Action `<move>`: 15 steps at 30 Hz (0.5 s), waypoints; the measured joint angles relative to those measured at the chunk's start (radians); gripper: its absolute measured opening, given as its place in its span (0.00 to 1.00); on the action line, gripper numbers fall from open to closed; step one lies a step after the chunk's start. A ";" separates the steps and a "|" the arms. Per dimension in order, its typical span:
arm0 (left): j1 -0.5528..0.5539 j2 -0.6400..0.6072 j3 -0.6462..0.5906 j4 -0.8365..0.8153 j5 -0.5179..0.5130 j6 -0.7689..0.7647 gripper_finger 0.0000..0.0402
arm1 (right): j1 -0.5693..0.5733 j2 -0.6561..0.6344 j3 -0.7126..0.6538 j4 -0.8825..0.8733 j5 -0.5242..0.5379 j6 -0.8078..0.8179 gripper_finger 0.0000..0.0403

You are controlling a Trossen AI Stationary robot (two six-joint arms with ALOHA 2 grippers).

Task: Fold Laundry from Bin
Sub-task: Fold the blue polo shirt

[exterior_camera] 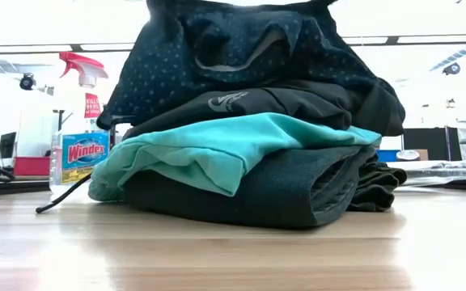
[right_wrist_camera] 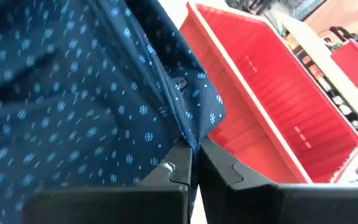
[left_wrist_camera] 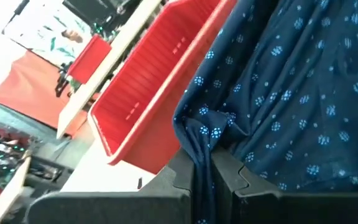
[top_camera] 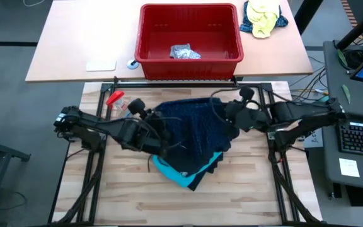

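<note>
Left gripper (left_wrist_camera: 202, 177) and right gripper (right_wrist_camera: 195, 163) fingers each clenched on navy dotted garment (top_camera: 191, 120), held over the folded stack (exterior_camera: 241, 174).

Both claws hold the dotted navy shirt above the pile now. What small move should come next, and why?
Probably lower both together. The left claw and right claw are each shut on an edge of the navy dotted shirt, which hangs spread over the stack with the turquoise garment. Lowering it evenly should lay it flat on top.
</note>
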 joint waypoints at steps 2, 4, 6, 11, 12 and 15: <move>0.002 0.000 -0.006 -0.012 0.020 -0.002 0.00 | -0.003 -0.002 -0.013 -0.001 0.000 -0.005 0.02; -0.005 -0.001 0.011 -0.016 0.025 -0.004 0.00 | -0.003 -0.010 -0.011 0.002 0.003 -0.009 0.02; -0.026 -0.001 0.044 -0.018 0.025 0.003 0.00 | 0.001 -0.018 0.014 0.000 0.012 -0.019 0.02; -0.112 -0.003 0.202 -0.008 0.026 0.088 0.00 | 0.053 -0.030 0.137 -0.004 -0.079 -0.045 0.02; -0.138 -0.003 0.236 -0.004 0.026 0.118 0.00 | 0.068 -0.032 0.169 -0.005 -0.135 -0.044 0.02; -0.227 -0.003 0.340 0.046 0.055 0.235 0.00 | 0.114 -0.037 0.263 -0.008 -0.366 -0.053 0.02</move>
